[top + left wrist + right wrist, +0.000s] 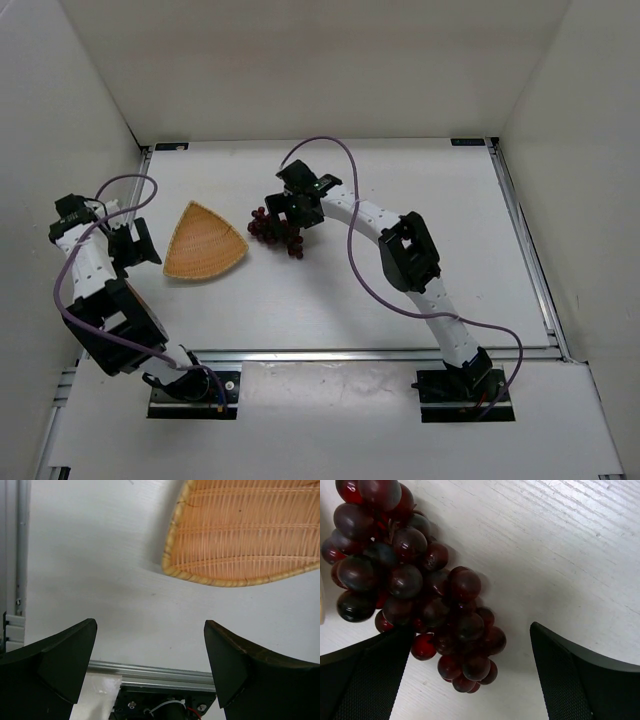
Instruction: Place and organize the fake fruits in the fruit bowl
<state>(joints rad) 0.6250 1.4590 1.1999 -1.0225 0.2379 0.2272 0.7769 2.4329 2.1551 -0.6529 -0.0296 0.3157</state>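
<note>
basket (203, 243): grapes (410, 580) outside, on table (400, 170) | left gripper (150, 625) apart | right gripper (472, 630) apart

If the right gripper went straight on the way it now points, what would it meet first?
Most likely the bunch of dark red-purple plastic grapes, whose narrow end lies between the fingers of the open right gripper in its wrist view. The white table lies under it. How far off, I cannot tell.

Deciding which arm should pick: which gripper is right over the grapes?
The right gripper, open just above the grapes. The left gripper hangs open on the other side of the fruit bowl.
</note>
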